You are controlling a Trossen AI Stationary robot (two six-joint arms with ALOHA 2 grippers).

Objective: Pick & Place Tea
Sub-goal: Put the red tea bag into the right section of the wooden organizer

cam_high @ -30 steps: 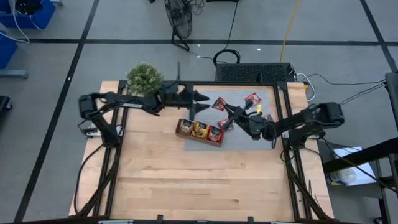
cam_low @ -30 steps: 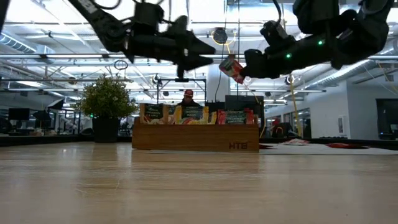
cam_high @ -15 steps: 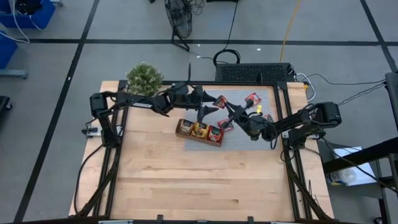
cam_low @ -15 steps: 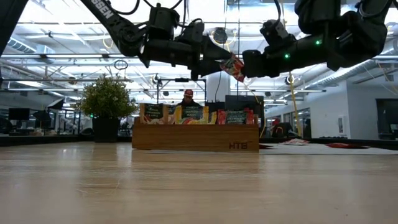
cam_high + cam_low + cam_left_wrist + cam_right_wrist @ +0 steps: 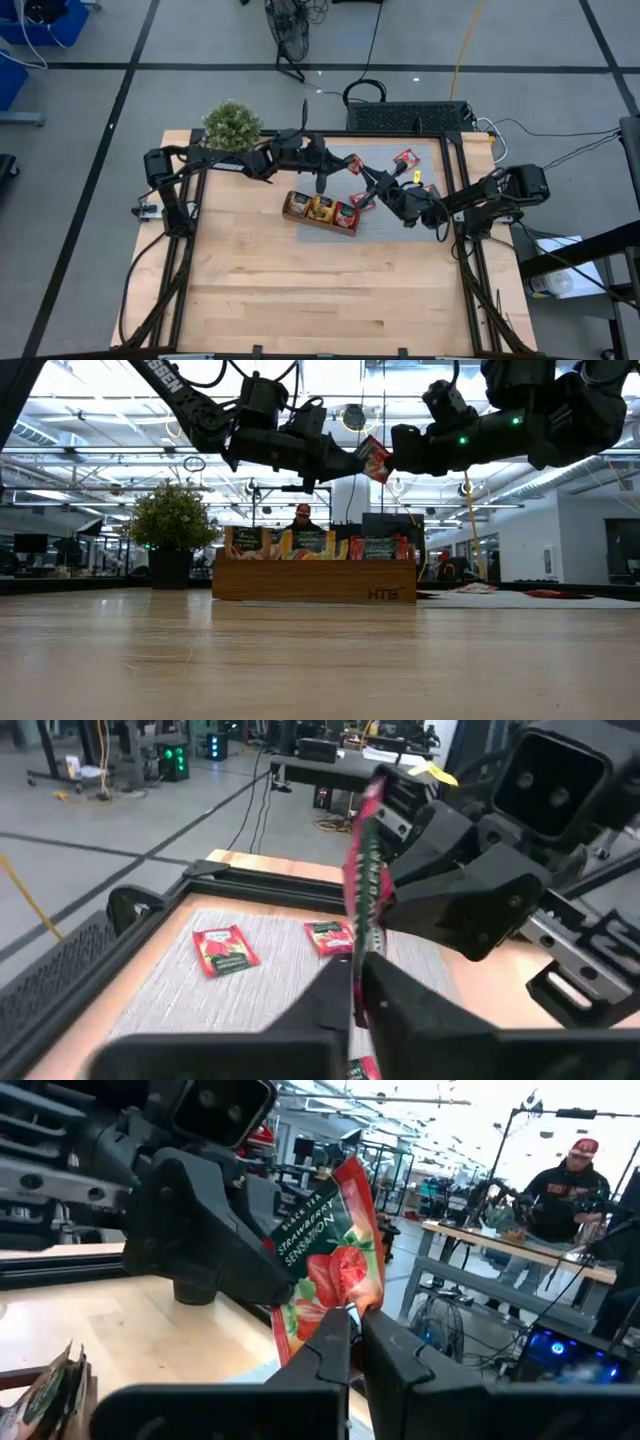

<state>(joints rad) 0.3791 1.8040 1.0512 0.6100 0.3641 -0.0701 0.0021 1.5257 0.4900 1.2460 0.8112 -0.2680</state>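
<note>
Low view showed the red foil strawberry tea sachet (image 5: 374, 458) held in the air, edge up, between both grippers, above the brown wooden three-compartment tray (image 5: 314, 579). The right gripper (image 5: 354, 1323) was clamped on it; the left gripper (image 5: 357, 970) seemed closed on its opposite edge.

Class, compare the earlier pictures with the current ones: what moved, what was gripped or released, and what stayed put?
The left end effector travelled toward the right one, then closed on the red tea sachet held in mid-air. The right end effector rose slightly and kept its grip, so both now pinch the sachet above the wooden tray. The tray, the loose sachets on the mat and the plant stayed as they were.
</note>
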